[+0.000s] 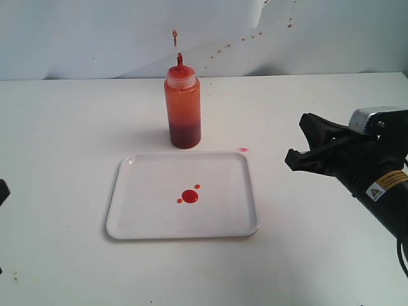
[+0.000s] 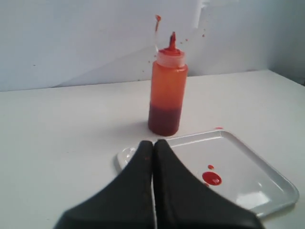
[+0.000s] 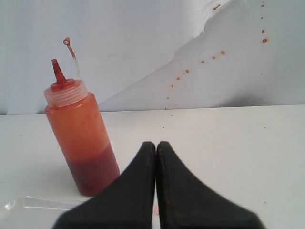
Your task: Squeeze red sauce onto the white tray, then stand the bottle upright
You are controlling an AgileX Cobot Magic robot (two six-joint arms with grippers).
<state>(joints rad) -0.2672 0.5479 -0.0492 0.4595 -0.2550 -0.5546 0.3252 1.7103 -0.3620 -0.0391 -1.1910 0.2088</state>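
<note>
Bottle (image 1: 183, 108) is standing upright at the far side of the white tray (image 1: 146, 220); red sauce (image 1: 189, 196) is sitting mid-tray. Left gripper (image 2: 153, 148), nearly cut off in the exterior view, and right gripper (image 3: 156, 148) are pressing jaws together.

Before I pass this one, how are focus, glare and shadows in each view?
Exterior view: soft even light, sharp, the bottle throws only a faint shadow on the table. Left wrist view: the shut left hand is blurred; a pale glare patch sits on the white tray. Right wrist view: right hand blurred, bottle in focus.
</note>
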